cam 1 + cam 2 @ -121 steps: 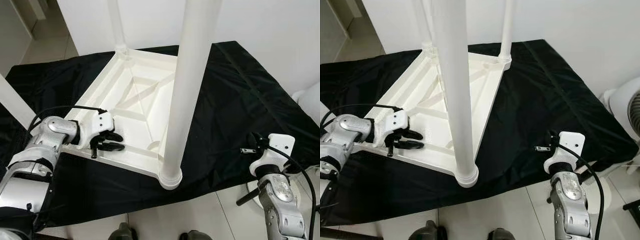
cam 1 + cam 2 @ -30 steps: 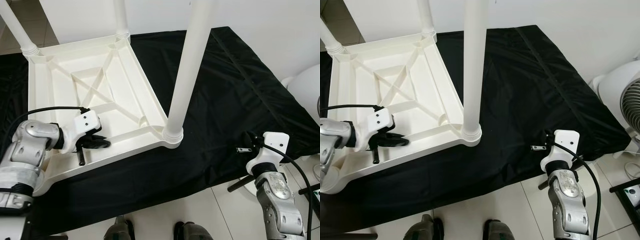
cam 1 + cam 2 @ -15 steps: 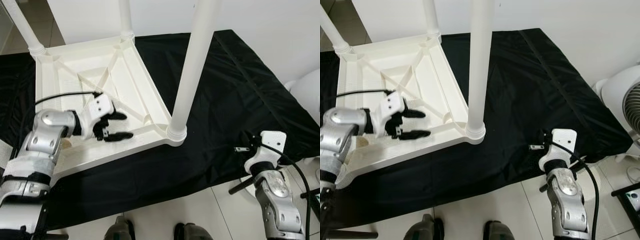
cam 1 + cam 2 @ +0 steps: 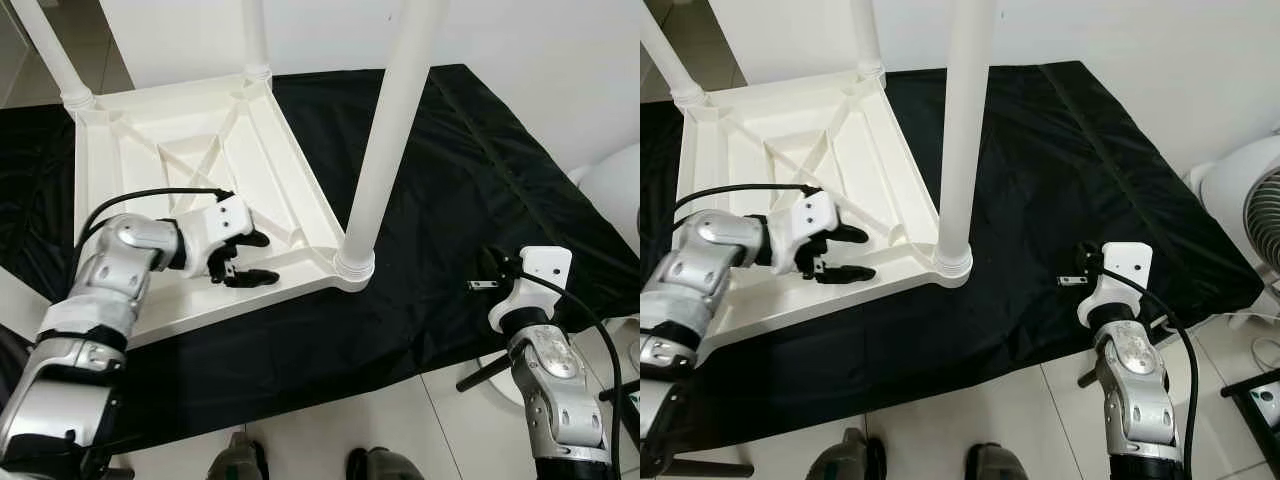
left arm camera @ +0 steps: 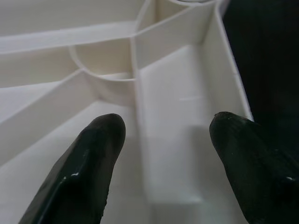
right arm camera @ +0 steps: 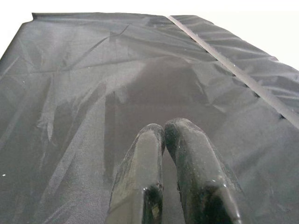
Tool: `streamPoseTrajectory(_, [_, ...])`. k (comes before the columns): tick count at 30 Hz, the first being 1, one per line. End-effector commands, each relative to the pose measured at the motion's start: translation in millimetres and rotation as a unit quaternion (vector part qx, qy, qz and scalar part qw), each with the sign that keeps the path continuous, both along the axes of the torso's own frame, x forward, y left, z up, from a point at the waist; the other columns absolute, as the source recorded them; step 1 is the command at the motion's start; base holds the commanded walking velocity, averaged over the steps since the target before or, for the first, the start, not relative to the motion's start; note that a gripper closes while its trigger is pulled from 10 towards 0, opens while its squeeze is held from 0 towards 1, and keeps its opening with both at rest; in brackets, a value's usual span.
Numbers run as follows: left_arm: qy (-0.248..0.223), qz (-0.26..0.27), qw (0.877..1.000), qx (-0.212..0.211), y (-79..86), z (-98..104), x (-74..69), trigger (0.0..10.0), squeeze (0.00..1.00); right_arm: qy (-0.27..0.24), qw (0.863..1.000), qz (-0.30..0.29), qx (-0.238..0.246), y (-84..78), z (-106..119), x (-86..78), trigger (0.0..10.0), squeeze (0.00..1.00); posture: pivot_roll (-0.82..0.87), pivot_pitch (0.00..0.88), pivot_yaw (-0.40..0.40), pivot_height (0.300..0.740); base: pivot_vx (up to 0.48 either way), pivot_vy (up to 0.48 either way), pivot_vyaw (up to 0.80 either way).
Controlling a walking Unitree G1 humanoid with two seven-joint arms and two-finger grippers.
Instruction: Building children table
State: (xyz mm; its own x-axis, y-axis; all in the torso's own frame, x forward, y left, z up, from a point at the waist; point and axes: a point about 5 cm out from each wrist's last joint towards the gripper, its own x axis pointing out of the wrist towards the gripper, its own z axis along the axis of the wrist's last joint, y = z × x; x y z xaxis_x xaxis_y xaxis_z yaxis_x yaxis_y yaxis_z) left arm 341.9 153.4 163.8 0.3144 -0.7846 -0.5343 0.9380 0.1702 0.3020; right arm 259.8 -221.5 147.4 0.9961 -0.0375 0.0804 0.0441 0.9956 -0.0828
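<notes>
The white children's table lies upside down on a black cloth. One leg stands in the near right corner, and two more legs rise at the far corners. My left gripper is open just inside the table's near rim, left of the near right leg. In the left wrist view its fingers straddle a straight rib beside a curved rib. My right gripper is shut and empty, low over the black cloth at the right, well away from the table.
A white fan stands on the floor at the far right. The cloth's front edge hangs over pale floor tiles. A white wall runs behind. My feet are at the bottom edge.
The table has turned on the cloth since four seconds ago. My left gripper has come off the near rim, opened, and moved right toward the near right leg. The right arm barely moved.
</notes>
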Motion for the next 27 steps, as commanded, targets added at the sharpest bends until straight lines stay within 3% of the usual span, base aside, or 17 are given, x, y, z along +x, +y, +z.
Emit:
streamPoseTrajectory(1, [-0.079,0.118,0.99,0.004,-2.3,-5,15.8,10.0,0.0,-0.002,1.0,-0.006,-0.004,-1.3,1,1.9,10.0,0.0,0.0,0.065,-0.011,0.74,0.0,0.0,0.0])
streamPoseTrajectory(7, [-0.077,0.118,0.99,-0.006,-12.2,-7,18.7,10.0,0.0,-0.005,1.0,-0.01,-0.002,-2.1,2,3.6,10.0,0.0,-0.01,0.064,-0.015,0.74,0.0,0.0,0.0])
streamPoseTrajectory(17, [-0.072,0.061,0.995,-0.022,-56.6,-18,15.4,10.0,0.0,-0.014,1.0,-0.004,-0.002,1.8,8,13.3,10.0,0.0,-0.03,0.068,-0.014,0.74,0.0,0.0,0.0])
streamPoseTrajectory(27, [-0.066,0.001,0.996,-0.061,-100.8,-21,1.2,10.0,0.0,-0.02,1.0,-0.011,0.0,1.8,9,14.9,10.0,0.0,-0.04,0.074,0.011,0.74,0.0,0.0,0.0])
